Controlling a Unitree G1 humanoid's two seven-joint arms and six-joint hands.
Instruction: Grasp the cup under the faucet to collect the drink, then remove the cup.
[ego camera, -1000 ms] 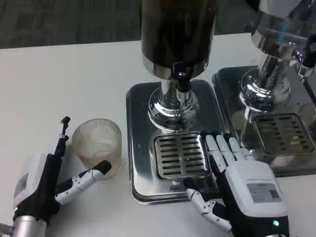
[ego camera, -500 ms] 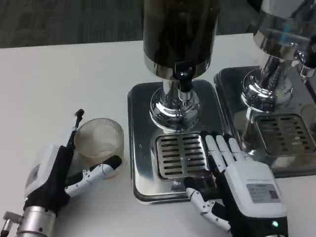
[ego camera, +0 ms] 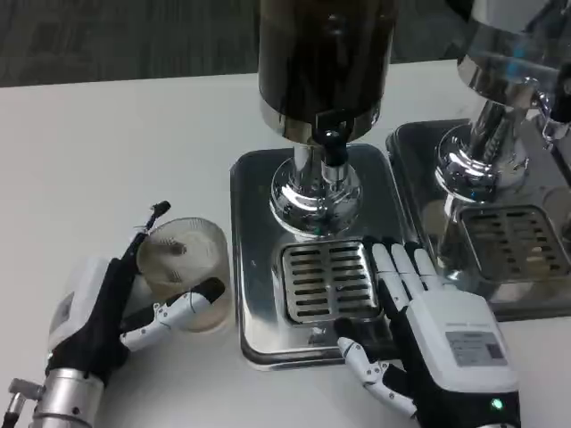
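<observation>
A clear ribbed cup (ego camera: 183, 259) stands on the white table left of the dispenser's steel tray (ego camera: 254, 259), leaning slightly. My left hand (ego camera: 107, 308) wraps it: fingers (ego camera: 147, 227) press its left side and the thumb (ego camera: 192, 301) its front. The black faucet (ego camera: 332, 147) hangs above the slotted drip grate (ego camera: 328, 281), which has nothing on it. My right hand (ego camera: 428, 312) lies flat on the tray's right edge beside the grate, fingers stretched out, holding nothing.
The dark drink tank (ego camera: 326, 53) stands on a chrome column (ego camera: 314, 192) behind the grate. A second chrome dispenser (ego camera: 495, 116) with its own tray (ego camera: 513, 241) stands at the right. Bare white table (ego camera: 107, 143) stretches to the left.
My left hand has moved in on the cup from the left and closed fingers and thumb on it; the cup has shifted slightly and tilted. The right hand has stayed still.
</observation>
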